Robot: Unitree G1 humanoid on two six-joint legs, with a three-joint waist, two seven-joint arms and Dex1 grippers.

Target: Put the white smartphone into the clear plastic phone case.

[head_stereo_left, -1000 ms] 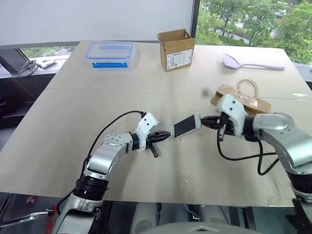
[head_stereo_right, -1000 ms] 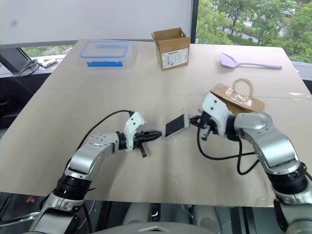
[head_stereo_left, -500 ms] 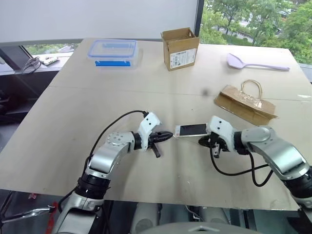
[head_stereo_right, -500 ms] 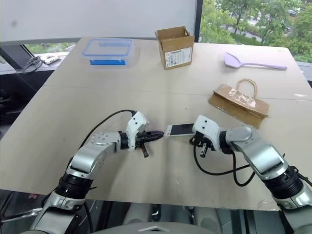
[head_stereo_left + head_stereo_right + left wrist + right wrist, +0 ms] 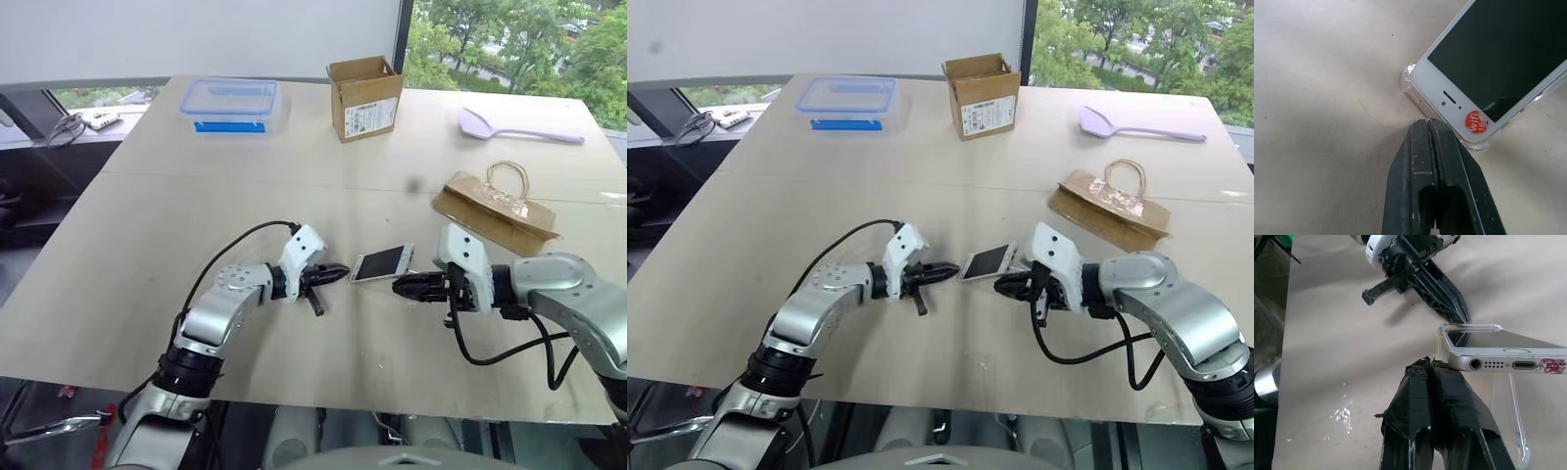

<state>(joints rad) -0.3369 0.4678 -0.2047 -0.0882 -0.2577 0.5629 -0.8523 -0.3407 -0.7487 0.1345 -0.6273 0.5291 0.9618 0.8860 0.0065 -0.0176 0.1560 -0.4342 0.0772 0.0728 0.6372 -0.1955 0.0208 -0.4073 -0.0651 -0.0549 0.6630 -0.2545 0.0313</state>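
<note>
On the table (image 5: 147, 225), centre frame, both closed, empty grippers, left (image 5: 338, 274) and right (image 5: 402, 286), flanked the phone (image 5: 381, 262), apparently pressing it into its case (image 5: 1508, 396).

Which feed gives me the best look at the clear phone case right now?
The right wrist view: the clear plastic phone case shows its rim and corner sticking out below the raised end of the white smartphone. The left wrist view shows just a clear corner at the phone's other end. In the eye views the case is too transparent to make out.
</note>
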